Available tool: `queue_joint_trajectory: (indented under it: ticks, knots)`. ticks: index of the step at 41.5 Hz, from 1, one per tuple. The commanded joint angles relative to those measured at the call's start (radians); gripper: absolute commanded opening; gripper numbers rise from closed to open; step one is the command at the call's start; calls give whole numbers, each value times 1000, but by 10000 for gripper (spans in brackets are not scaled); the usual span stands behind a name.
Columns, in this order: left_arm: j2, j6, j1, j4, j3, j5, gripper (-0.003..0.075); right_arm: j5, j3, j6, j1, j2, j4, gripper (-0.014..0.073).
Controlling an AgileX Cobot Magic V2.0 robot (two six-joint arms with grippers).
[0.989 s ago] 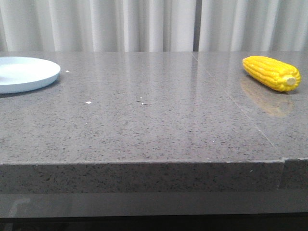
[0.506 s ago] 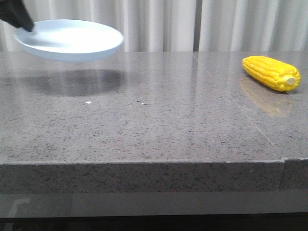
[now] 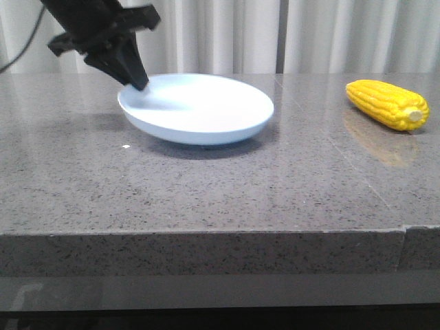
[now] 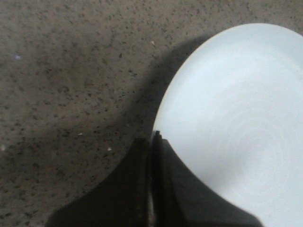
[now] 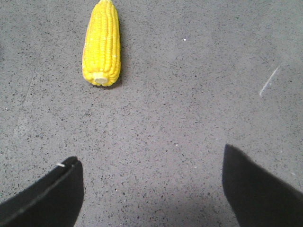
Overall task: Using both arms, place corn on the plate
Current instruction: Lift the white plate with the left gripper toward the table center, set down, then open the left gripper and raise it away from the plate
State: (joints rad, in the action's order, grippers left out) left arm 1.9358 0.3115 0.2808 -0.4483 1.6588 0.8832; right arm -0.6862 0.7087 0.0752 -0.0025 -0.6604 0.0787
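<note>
The pale bluish-white plate [image 3: 199, 110] is near the table's middle, tilted, its near edge low by the surface. My left gripper [image 3: 137, 84] is shut on the plate's left rim; in the left wrist view the plate [image 4: 236, 118] fills one side and the gripper [image 4: 154, 142] pinches its edge. The yellow corn [image 3: 387, 104] lies on the table at the far right, stub end toward the front. In the right wrist view the corn [image 5: 101, 43] lies well ahead of my right gripper [image 5: 151, 175], which is open and empty above bare table.
The grey speckled stone table [image 3: 206, 185] has its front edge near the camera. White curtains [image 3: 227, 34] hang behind it. A seam [image 3: 330, 144] runs through the tabletop between the plate and the corn.
The plate was lifted from the far left of the table and carried right toward the middle in my left gripper, and it now sits lower. The corn has not moved.
</note>
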Motion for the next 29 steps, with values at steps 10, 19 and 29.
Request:
queue_joint_trajectory:
  ticks: [10, 19, 29]
  knots:
    - [-40, 1, 11, -44, 34, -23, 199, 62, 28, -7, -6, -5, 7, 622]
    - [-42, 1, 7, -34, 36, -5, 421, 62, 28, -7, -6, -5, 7, 622]
    - [-147, -3, 14, 8, 77, 47, 431, 62, 28, -7, -6, -5, 7, 622]
